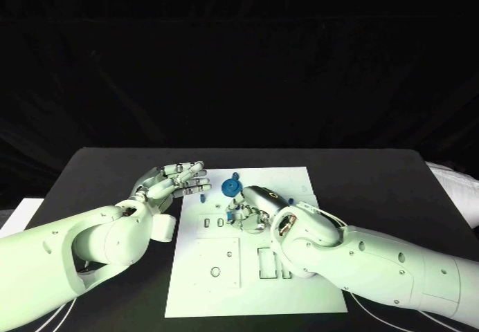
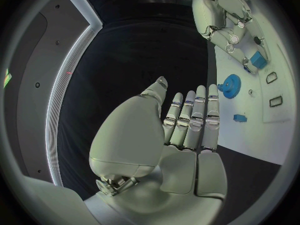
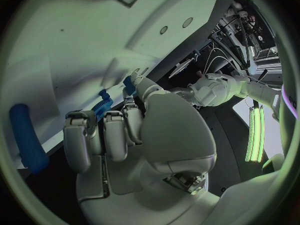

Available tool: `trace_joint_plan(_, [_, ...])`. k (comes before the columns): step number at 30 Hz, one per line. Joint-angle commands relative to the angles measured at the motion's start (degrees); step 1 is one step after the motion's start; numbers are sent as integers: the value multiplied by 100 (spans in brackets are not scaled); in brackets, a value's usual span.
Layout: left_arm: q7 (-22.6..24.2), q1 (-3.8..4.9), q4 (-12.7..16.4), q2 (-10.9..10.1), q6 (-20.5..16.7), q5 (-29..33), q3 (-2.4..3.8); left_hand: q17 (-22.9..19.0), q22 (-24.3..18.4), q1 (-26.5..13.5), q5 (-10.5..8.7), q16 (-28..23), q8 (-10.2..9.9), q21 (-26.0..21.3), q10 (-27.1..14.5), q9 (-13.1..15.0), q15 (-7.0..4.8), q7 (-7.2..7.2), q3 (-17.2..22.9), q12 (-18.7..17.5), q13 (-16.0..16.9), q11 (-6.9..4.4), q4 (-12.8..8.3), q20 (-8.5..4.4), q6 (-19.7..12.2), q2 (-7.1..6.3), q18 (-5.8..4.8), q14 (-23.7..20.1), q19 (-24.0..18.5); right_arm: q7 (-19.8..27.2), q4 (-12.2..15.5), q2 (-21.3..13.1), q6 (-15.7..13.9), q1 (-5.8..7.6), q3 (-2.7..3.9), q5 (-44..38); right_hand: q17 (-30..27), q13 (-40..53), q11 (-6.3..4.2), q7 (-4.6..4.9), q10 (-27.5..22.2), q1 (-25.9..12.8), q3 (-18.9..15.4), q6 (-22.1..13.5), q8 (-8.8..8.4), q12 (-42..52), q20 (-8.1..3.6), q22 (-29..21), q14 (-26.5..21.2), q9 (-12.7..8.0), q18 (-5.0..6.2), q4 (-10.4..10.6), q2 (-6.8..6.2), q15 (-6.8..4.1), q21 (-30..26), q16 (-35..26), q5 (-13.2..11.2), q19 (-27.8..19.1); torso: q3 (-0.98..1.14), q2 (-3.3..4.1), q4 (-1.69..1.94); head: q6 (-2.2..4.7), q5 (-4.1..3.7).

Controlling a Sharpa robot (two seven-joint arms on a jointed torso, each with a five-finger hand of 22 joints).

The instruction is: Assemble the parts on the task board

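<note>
Right hand (image 1: 261, 206): over board (image 1: 289, 290), pinching blue part (image 2: 258, 59), likely for seating. Left hand (image 1: 172, 181): released, fingers apart, beside board. Gear (image 1: 232, 186): on board.

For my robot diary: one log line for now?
left hand: open, beside board | right hand: over board, grip unclear | gear: on board

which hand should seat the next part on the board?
Right, probably. The right hand is over the white task board, its fingers at a small blue part. The left hand hovers open off the board's edge.
</note>
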Motion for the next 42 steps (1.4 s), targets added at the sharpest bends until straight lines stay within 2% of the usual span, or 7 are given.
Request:
trace_joint_plan(1, [15, 4, 5, 14, 123, -4, 3, -1, -1, 13, -27, -4, -14, -28, -6, -1, 0, 134, 5, 2, -2, -32, -42, -16, 27, 53, 64, 42, 38, -52, -18, 30, 158, -4, -10, -153, 639, 244, 4, -21, -46, -49, 0, 37, 3, -1, -16, 890, 406, 3, -13, 27, 25, -14, -33, -18, -19, 149, 0, -2, -1, -12, 12])
trace_joint_plan(13, [11, 4, 12, 20, 129, -4, 3, -1, -1, 13, -27, -4, -14, -28, -6, -1, 0, 134, 5, 2, -2, -32, -42, -16, 27, 53, 64, 42, 38, -57, -83, 82, 422, -3, -59, -169, 600, 219, 19, -2, -74, -122, -10, -7, -36, -49, -8, 841, 397, -9, -1, 45, -30, -3, -58, -47, -127, 114, -1, -4, -3, -55, 32])
trace_joint_plan(16, [15, 4, 17, 22, 123, -4, 3, -3, -1, 10, -27, -7, -15, -30, -5, -2, 0, 131, 5, 2, -2, -34, -48, -16, 27, 53, 63, 40, 41, -69, -89, 96, 469, -3, -77, -171, 590, 215, 24, 4, -79, -138, -17, -17, -45, -58, -6, 833, 395, -12, 1, 49, -46, 0, -62, -54, -143, 108, 0, -3, -5, -57, 39])
trace_joint_plan(19, [24, 4, 31, 22, 120, -4, 3, -3, -1, 9, -28, -9, -15, -32, -5, -2, 0, 130, 5, 1, -2, -35, -52, -17, 27, 53, 63, 38, 43, -123, -96, 104, 505, -4, -94, -177, 551, 186, 37, 20, -104, -181, -34, -52, -71, -108, 0, 810, 387, -22, 6, 68, -75, 10, -74, -80, -198, 91, -4, -3, -3, -17, 50])
trace_joint_plan(24, [41, 4, 42, 25, 108, -4, 3, -3, -1, 9, -28, -9, -15, -32, -5, -2, 0, 130, 5, 1, -2, -35, -52, -17, 27, 53, 63, 38, 43, -213, -107, 100, 576, -3, -110, -190, 505, 150, 57, 44, -135, -244, -66, -102, -107, -170, 13, 759, 376, -37, 19, 99, -121, 26, -100, -114, -242, 55, -2, -6, -1, -38, 45])
trace_joint_plan(36, [55, 4, 58, 23, 103, -4, 4, -3, -1, 9, -28, -9, -15, -32, -5, -2, 0, 130, 5, 1, -2, -35, -52, -17, 27, 53, 63, 38, 43, -331, -100, 81, 617, -3, -130, -207, 479, 123, 70, 58, -157, -273, -87, -144, -131, -215, 24, 726, 371, -49, 27, 118, -148, 37, -118, -134, -290, 32, 1, -4, 0, -45, 40])
trace_joint_plan(42, [54, 4, 59, 23, 101, -4, 4, -3, -1, 9, -28, -9, -15, -32, -5, -2, 0, 130, 5, 1, -2, -35, -52, -17, 27, 53, 63, 38, 43, -351, -94, 83, 614, -2, -139, -209, 446, 56, 95, 88, -210, -325, -142, -222, -157, -324, 40, 706, 363, -72, 32, 145, -223, 57, -131, -160, -322, 18, -1, -2, -6, -36, 50])
